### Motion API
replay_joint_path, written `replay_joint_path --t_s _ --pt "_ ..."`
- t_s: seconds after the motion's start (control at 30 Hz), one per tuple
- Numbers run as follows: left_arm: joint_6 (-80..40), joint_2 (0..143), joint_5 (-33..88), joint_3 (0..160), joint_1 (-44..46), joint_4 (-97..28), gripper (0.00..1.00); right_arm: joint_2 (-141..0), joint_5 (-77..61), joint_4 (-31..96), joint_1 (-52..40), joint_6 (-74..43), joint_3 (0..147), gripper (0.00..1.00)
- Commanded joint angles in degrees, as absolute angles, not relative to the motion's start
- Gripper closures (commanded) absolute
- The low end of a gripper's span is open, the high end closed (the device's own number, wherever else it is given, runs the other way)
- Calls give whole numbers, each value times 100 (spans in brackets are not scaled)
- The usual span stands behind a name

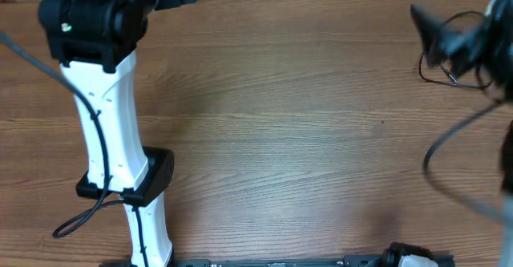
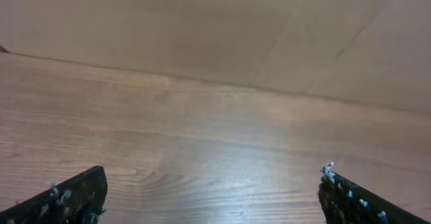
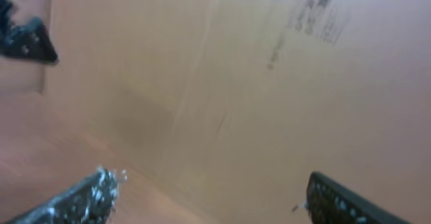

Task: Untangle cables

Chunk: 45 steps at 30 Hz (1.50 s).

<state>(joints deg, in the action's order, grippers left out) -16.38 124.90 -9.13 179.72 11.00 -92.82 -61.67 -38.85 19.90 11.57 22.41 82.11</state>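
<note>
Evidently the cables lie loose at two o'clock on the table, so the right gripper hangs beside them, jaws spread and empty, probably moving away; the left gripper, equally wide and empty, waits at eleven o'clock

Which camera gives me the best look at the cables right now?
Overhead: the thin black cables show at its top right, partly lost in blur. Neither wrist view shows them at all.
</note>
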Motion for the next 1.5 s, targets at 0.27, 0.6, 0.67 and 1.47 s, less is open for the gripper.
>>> replay_joint_path --t_s 0.27,0.6,0.67,1.47 --pt "-1406 12589 -873 18000 1168 -9406 0 -4372 -3863 351 1699 204 4180 0" --pt "-1422 12589 -867 18000 1170 -9647 0 -3275 -399 -189 1780 -1269 2108 0" --pt "-1441 12589 -766 18000 1173 -9677 0 -3326 -43 -209 1772 -1907 1970 0" --pt "-1500 12589 -438 18000 1297 -9677 0 -2781 1262 -397 -576 -2211 1708 0"
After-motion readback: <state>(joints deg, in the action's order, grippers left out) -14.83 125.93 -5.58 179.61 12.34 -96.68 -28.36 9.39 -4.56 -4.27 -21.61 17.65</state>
